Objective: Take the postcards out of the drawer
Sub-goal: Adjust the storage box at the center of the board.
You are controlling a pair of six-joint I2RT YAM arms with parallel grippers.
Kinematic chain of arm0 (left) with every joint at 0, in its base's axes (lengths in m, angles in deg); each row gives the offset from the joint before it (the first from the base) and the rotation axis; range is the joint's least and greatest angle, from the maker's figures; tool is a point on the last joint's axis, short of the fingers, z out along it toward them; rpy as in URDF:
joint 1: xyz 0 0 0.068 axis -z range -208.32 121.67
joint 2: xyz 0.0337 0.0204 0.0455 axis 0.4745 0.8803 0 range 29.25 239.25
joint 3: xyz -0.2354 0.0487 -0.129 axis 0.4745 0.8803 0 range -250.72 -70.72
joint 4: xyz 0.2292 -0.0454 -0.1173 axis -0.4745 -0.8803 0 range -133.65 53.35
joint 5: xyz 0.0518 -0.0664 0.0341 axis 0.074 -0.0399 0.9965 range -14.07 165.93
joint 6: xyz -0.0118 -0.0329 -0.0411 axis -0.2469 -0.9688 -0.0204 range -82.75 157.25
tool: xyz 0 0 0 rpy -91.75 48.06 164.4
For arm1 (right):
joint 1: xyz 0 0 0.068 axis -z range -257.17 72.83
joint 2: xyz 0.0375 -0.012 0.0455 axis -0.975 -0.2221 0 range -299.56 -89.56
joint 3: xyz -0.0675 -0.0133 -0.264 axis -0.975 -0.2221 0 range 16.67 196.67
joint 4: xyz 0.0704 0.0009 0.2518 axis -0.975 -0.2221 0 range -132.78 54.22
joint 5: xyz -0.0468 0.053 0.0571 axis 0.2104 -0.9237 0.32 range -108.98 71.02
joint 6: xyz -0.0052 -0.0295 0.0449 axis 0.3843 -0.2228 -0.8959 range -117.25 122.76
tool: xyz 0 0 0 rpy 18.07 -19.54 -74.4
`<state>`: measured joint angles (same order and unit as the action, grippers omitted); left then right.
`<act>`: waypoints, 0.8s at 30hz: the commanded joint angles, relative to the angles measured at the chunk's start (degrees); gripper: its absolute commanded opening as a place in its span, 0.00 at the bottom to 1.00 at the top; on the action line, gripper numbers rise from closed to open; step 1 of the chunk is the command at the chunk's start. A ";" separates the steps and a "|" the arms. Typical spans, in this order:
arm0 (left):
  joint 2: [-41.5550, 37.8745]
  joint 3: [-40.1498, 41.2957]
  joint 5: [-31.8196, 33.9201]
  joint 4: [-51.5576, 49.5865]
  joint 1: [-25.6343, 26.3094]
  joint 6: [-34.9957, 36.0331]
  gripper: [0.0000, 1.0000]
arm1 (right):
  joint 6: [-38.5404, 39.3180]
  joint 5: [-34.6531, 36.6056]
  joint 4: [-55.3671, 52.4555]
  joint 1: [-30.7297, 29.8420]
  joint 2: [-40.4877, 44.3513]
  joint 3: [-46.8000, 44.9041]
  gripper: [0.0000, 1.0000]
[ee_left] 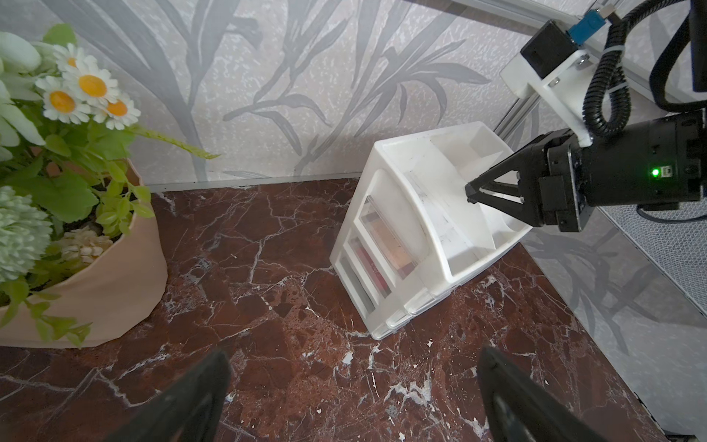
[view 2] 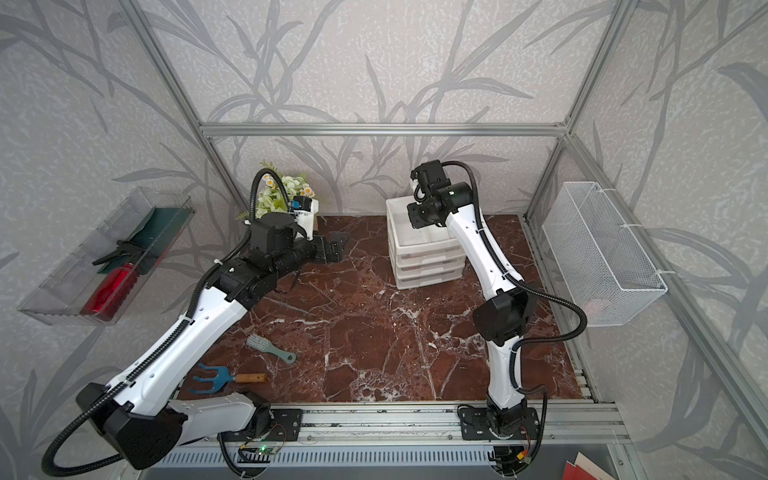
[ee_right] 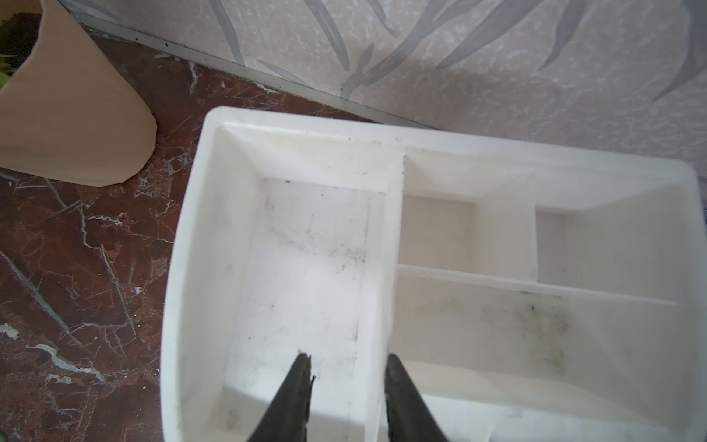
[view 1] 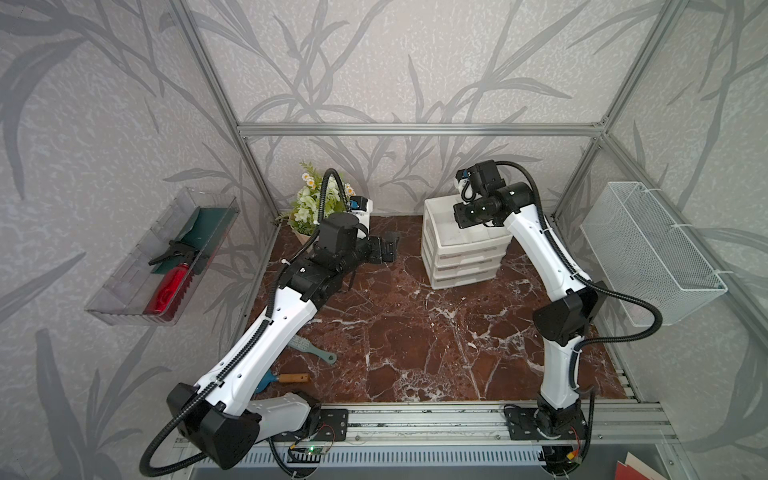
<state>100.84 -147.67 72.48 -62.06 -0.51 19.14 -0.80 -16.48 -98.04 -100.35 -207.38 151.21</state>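
Near edge, 7 o'clock of the worktop (view 1: 415,345): a blue hand fork (view 2: 214,377) and a grey brush (view 2: 270,349).

Mid-field, 10 o'clock: the left fingers (ee_left: 191,398) stand fully apart above bare marble, holding nothing, aimed toward the drawer unit (view 1: 461,266).

Far field, 1 o'clock: the drawer unit, with all three drawers pushed in. The right fingers (ee_right: 294,398) hang over its open top tray. They are partly apart, one on each side of a tray divider, gripping nothing.

The postcards (ee_left: 388,243) lie inside the closed drawers, below the right fingers. A beige tint shows behind the upper front, a red one behind the next. The card count cannot be told.

Far corner, 11 o'clock: a potted plant (ee_left: 95,275).
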 commanded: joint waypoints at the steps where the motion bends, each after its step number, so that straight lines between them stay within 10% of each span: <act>1: 0.19 -2.71 -0.77 -3.25 0.36 -0.70 0.99 | 0.96 1.93 -3.58 0.24 -3.17 4.01 0.34; 24: 5.12 -11.41 -3.52 -14.01 0.26 3.06 0.93 | 9.57 -12.31 -9.12 0.68 -8.28 12.25 0.04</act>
<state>105.52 -157.33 70.58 -73.16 -0.51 21.17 4.27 -21.79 -104.36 -98.95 -216.27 162.01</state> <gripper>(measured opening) 0.934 0.053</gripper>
